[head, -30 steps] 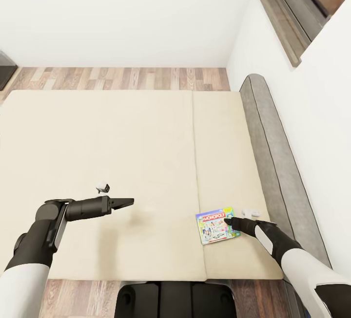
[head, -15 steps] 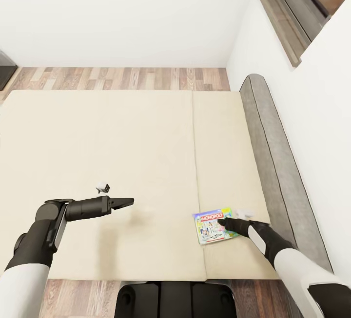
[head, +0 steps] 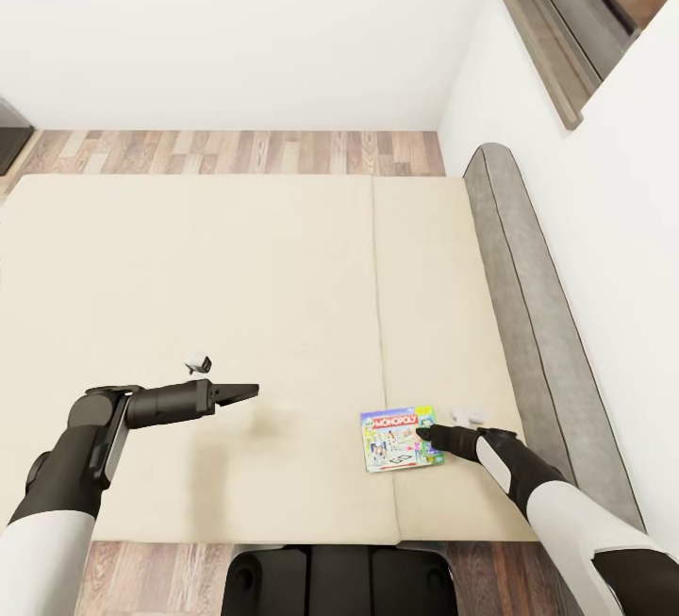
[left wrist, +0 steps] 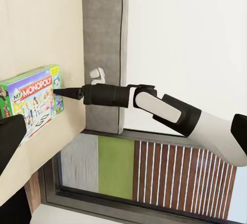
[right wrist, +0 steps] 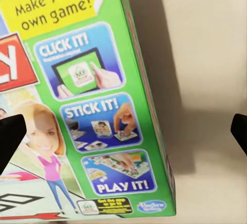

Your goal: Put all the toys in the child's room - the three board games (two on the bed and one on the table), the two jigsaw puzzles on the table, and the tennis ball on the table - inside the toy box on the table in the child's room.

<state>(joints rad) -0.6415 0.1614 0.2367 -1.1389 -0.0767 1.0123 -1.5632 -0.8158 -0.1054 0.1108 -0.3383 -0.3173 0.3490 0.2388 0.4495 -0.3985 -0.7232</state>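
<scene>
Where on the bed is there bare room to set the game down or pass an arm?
The wide cream bed surface lies bare between the left pincer and the far floor. It is crowded near the grey headboard, where the Monopoly box and right pincer meet.

Left gripper [head: 247, 392] held level, pointing across toward the right arm, jaws wide apart; right gripper [head: 426, 432] reaches leftward, low, fingertips spread wide apart.

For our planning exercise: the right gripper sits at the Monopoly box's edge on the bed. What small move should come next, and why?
Probably lower the right gripper so its open fingers straddle the Monopoly box's near edge, then close. The box lies flat on the bed, ungrasped, with the fingertips apart on either side in the wrist view.
</scene>
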